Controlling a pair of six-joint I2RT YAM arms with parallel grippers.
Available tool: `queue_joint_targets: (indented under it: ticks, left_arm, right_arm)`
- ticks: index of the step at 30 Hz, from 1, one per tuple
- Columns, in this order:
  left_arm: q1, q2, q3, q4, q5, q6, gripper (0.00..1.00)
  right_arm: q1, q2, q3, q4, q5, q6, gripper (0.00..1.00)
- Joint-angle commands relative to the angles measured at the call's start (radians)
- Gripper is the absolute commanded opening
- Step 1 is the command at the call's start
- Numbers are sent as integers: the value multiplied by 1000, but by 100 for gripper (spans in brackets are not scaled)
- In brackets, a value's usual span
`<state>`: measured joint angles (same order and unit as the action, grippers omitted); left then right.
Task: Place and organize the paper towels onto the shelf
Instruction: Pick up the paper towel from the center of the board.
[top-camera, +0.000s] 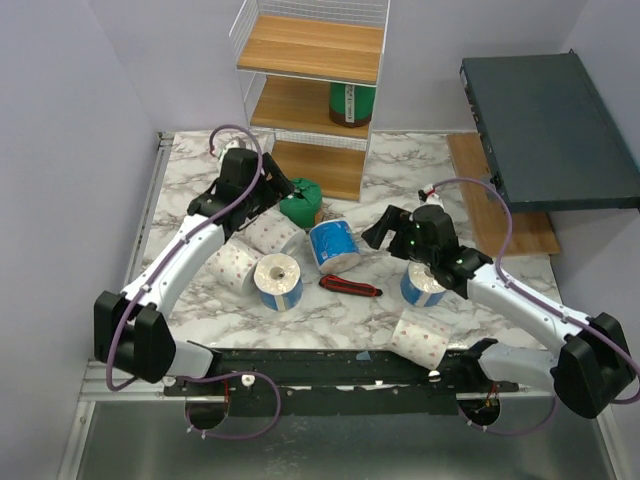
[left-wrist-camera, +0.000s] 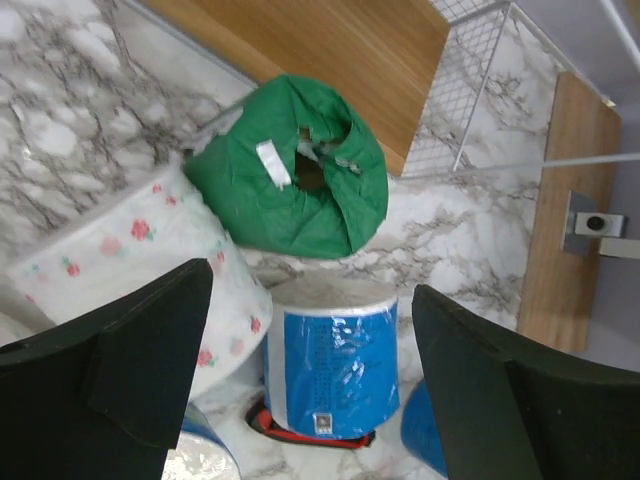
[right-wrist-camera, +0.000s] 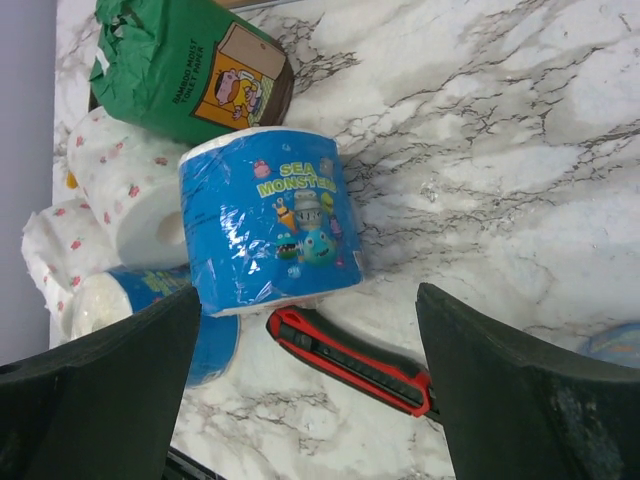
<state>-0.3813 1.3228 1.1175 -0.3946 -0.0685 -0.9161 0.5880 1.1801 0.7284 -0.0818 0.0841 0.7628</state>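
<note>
The shelf (top-camera: 312, 48) stands at the back, with a green-wrapped roll (top-camera: 352, 103) on its middle tier. On the marble table lie a green roll (top-camera: 300, 203), a blue roll (top-camera: 333, 247), two white dotted rolls (top-camera: 273, 233) (top-camera: 233, 268), an upright blue roll (top-camera: 278, 280), another blue roll (top-camera: 423, 285) and a dotted roll (top-camera: 420, 338). My left gripper (left-wrist-camera: 310, 390) is open and empty above the green roll (left-wrist-camera: 290, 165) and the blue roll (left-wrist-camera: 332, 360). My right gripper (right-wrist-camera: 310, 390) is open and empty over the blue roll (right-wrist-camera: 268, 220).
A red-and-black utility knife (top-camera: 350, 287) lies by the blue roll and shows between my right fingers (right-wrist-camera: 350, 360). A dark grey-green slab (top-camera: 550, 120) sits at the right over a wooden board (top-camera: 500, 200). Purple walls close in the sides.
</note>
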Motion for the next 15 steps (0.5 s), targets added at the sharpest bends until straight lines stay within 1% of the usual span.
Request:
queue_joint_targets:
  ticks: [1,5,7,13,15]
  left_arm:
    - [22,105,169,-61,28,233,86]
    - [22,190,270,-146,3,387,85]
    - [22,217,293,-170,41,442,84]
    - [24,306,374,-255,93,521,83]
    - [29,356,428,-311,109,541,81]
  right_arm:
    - [3,-74,-29,-37,-16,-2,91]
    - [2,-117,-38,-65,-11,-26,91]
    - [3,-132,-34,-81,-5,-42,91]
    - [3,-150,-38,-96,-7,-62,91]
    - [3,-143,-39,-98,-16,-61,91]
